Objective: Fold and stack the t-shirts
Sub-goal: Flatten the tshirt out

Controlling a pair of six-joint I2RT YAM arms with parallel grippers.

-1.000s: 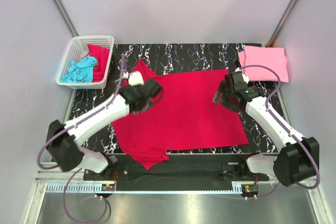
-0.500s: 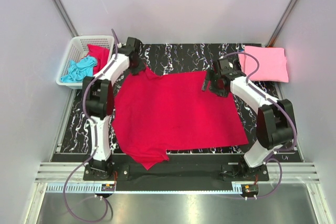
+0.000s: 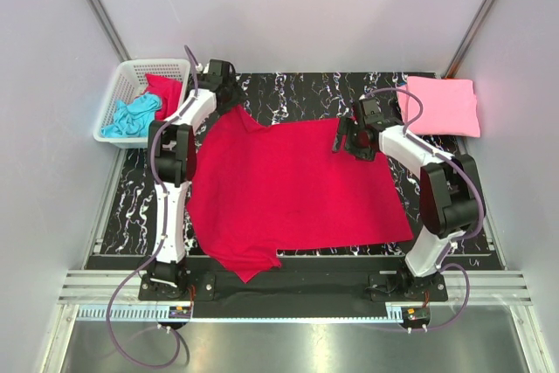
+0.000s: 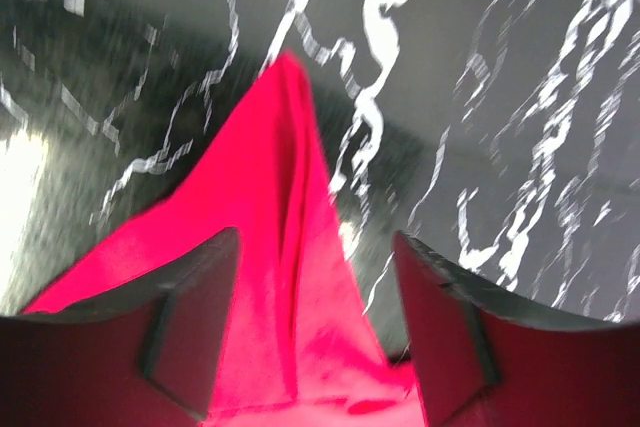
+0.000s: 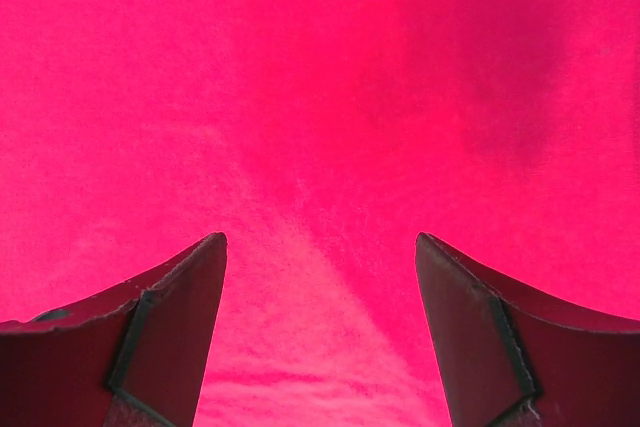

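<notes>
White basket (image 3: pixel 112 109), far left corner: turquoise shirt (image 3: pixel 133 117) and red shirt (image 3: pixel 166 93) inside. Pink shirt (image 3: pixel 439 104) folded, far right corner. Crimson shirt (image 3: pixel 288 189) flat on worktop (image 3: pixel 297 93); its sleeve tip lies between left jaws, apart; right jaws, apart, just above its far edge.

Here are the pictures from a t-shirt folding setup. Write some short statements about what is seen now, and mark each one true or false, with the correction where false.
1. The crimson t-shirt lies spread out on the table. True.
2. The pink t-shirt is inside the basket. False: it lies folded at the table's far right corner.
3. The right gripper is open above crimson fabric. True.
4. The basket is empty. False: it holds a turquoise t-shirt and a red t-shirt.
5. The left gripper is at the crimson t-shirt's near hem. False: it is open at the far left sleeve.
</notes>
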